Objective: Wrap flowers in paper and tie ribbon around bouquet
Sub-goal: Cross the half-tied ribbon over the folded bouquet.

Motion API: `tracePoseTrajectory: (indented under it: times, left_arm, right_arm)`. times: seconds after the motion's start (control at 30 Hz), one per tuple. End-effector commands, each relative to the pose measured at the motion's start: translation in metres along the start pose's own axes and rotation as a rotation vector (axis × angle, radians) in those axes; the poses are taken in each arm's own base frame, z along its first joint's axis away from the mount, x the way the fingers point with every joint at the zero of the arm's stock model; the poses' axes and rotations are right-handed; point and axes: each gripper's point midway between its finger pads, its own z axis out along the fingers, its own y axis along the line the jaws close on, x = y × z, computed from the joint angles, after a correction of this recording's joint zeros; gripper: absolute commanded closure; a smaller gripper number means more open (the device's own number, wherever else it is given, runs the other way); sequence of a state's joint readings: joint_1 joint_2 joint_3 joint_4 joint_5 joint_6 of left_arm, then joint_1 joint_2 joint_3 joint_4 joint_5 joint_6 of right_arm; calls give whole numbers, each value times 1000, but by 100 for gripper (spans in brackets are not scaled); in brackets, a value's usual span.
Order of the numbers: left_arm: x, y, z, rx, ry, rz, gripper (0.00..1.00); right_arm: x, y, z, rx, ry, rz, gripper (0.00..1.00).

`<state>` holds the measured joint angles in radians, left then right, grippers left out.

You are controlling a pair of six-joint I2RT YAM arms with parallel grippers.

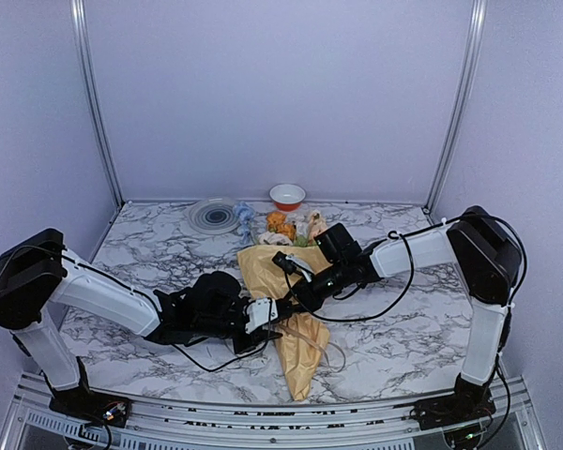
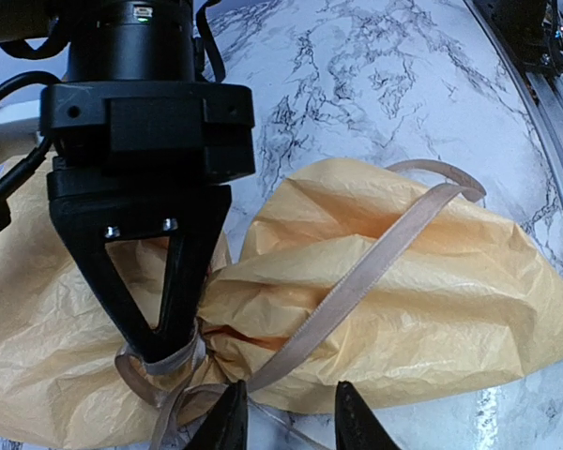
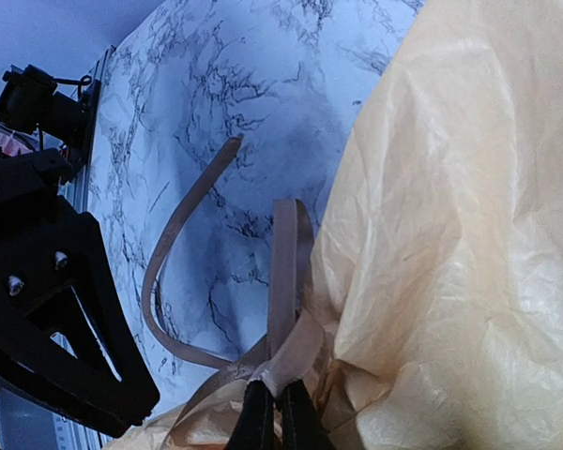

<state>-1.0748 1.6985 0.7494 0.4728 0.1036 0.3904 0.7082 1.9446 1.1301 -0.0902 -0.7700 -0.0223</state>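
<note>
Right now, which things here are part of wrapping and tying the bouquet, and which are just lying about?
Job: bouquet, flowers, paper, ribbon, right gripper shut on the ribbon.
Lying about: red-and-white bowl, round grey dish, both at the back.

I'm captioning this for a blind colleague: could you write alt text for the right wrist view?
The right tool, at the bottom edge, is shut on the beige ribbon, which curls up in a loop over the marble table. Crinkled tan-yellow paper fills the right side; the black left tool sits at the lower left.
</note>
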Motion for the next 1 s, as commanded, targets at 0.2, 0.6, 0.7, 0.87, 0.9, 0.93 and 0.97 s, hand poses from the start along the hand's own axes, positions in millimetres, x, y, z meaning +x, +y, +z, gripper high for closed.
tracePoseTrajectory:
  times: [0.2,0.6,0.7,0.87,0.9,0.93,0.97]
  left_arm:
    - [3,9,21,-30,39,72,89]
    - [8,15,29,-63,70,37,88]
    - [4,19,28,-80,63,19,100]
    - [6,20,27,-84,66,-8,100]
    - [7,20,27,-85,67,-16,100]
    - [6,21,26,-89,64,-33,100]
    - [5,23,24,-93,58,-49,100]
  right_arm:
    - [-12,2,-3,-22,-16,-23,94]
    - [-13,2,-3,-27,-19,-26,94]
    - [-12,2,-3,-27,-18,-25,94]
    - [-11,2,-3,-29,-16,-22,94]
    - [-10,2,-3,-29,-15,-21,94]
    - [-10,1,-4,-26,-16,-21,94]
    - [-10,2,-4,-27,-16,-20,94]
